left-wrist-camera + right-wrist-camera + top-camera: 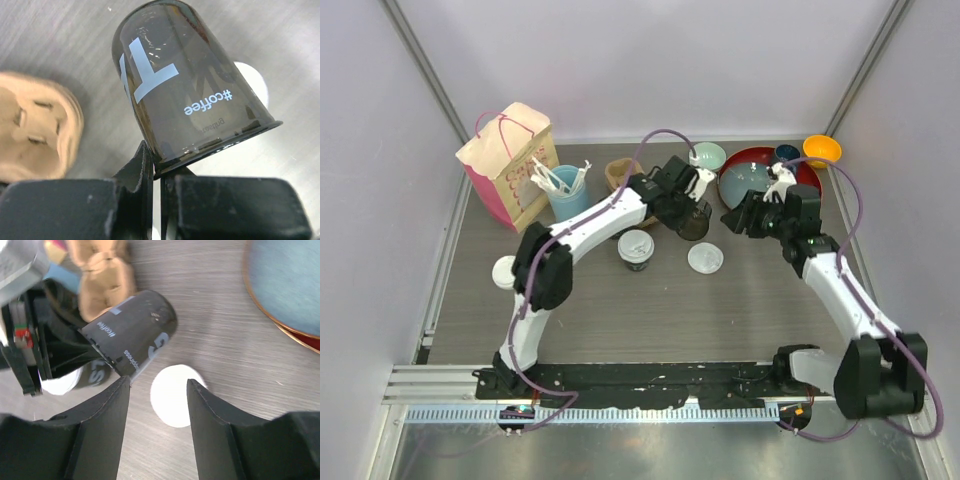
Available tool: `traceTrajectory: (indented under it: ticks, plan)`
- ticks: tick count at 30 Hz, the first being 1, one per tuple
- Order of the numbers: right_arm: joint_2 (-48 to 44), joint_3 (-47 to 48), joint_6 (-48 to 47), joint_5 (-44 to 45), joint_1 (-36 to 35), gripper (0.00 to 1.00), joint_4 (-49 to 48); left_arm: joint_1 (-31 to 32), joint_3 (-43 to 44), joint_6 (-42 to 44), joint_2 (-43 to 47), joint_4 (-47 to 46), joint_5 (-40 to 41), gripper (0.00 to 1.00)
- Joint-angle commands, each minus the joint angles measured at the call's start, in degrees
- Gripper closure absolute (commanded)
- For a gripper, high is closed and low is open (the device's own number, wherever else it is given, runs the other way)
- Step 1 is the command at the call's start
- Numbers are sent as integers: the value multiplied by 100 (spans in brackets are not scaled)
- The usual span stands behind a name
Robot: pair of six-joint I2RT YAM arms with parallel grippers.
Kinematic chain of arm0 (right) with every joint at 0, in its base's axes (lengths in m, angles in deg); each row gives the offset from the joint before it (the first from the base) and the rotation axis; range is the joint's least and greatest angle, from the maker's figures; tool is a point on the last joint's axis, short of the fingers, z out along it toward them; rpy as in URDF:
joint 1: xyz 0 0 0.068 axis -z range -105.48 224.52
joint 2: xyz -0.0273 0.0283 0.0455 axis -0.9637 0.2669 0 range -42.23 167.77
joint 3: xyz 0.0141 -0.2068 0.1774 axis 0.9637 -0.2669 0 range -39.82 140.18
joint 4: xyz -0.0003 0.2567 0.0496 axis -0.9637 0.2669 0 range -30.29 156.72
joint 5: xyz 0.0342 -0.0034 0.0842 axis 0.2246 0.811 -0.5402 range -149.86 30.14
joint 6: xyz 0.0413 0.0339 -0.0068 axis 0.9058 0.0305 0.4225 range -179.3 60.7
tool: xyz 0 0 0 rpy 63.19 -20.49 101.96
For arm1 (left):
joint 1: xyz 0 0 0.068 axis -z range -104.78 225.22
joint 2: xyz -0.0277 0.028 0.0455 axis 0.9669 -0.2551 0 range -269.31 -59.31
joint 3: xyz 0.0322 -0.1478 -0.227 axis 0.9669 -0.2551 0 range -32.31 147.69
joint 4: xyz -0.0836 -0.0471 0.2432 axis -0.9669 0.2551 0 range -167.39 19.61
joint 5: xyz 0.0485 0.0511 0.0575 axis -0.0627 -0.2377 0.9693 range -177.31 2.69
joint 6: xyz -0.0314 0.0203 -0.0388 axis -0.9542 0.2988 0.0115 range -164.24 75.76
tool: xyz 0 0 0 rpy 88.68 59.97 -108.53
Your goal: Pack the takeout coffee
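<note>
A black takeout coffee cup (694,222) (185,95) without a lid is tilted, and my left gripper (686,206) (156,162) is shut on its rim. Its print reads "#coffee". A second black cup (636,249) (75,377) with a white lid stands to its left on the table. A loose white lid (705,259) (172,395) lies flat just in front of the held cup (132,332). My right gripper (733,222) (159,382) hovers open to the right of the held cup, with nothing between its fingers.
A pink-and-tan paper bag (510,165) stands at the back left, beside a light-blue cup of white utensils (566,190). A tan cardboard piece (618,172) (35,130), a pale green bowl (708,155), a red plate (802,172), a dark mug (787,152) and an orange bowl (821,150) line the back. A white round piece (503,270) lies far left.
</note>
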Motion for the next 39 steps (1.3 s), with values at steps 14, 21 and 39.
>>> traceTrajectory:
  ticks: [14, 21, 39]
  plan:
    - [-1191, -217, -655, 2360, -2420, 42, -533, -73, -757, -1687, 1328, 1134, -1593, 100]
    - [-751, 100, -980, 2888, -2685, 60, -198, -117, -836, -1705, 1478, 1055, -1664, 100]
    - [207, 1454, -770, 2749, -2641, 99, 2667, -424, -1012, -906, 2224, 1301, -1752, 39]
